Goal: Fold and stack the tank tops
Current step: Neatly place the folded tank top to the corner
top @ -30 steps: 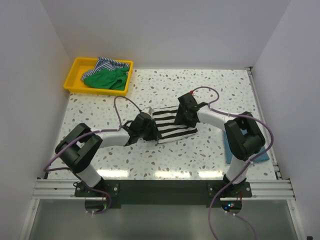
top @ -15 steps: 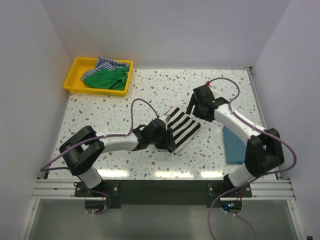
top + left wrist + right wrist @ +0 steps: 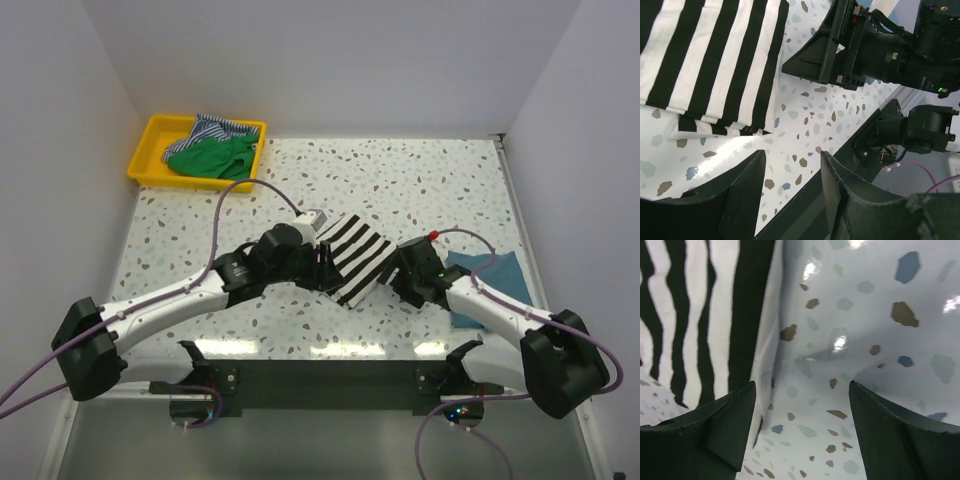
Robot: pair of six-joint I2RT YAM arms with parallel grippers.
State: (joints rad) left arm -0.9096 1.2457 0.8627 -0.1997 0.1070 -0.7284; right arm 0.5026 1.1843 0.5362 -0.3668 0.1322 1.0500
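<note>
The left claw (image 3: 792, 165) is held open and empty just beside the striped top (image 3: 355, 255). The right claw (image 3: 802, 390) is likewise open at the opposite edge. For a clean lift, all layers should be pinched together and kept level. The top is laid mid-table, slantwise, one corner pointed at the near edge. It is folded almost square, so no long axis can be told.

Your centre tank top (image 3: 355, 255) has a second tank top (image 3: 495, 278) at 3 o'clock; the tray (image 3: 150, 150) of loose tank tops (image 3: 212, 155) sits at 10 o'clock.
</note>
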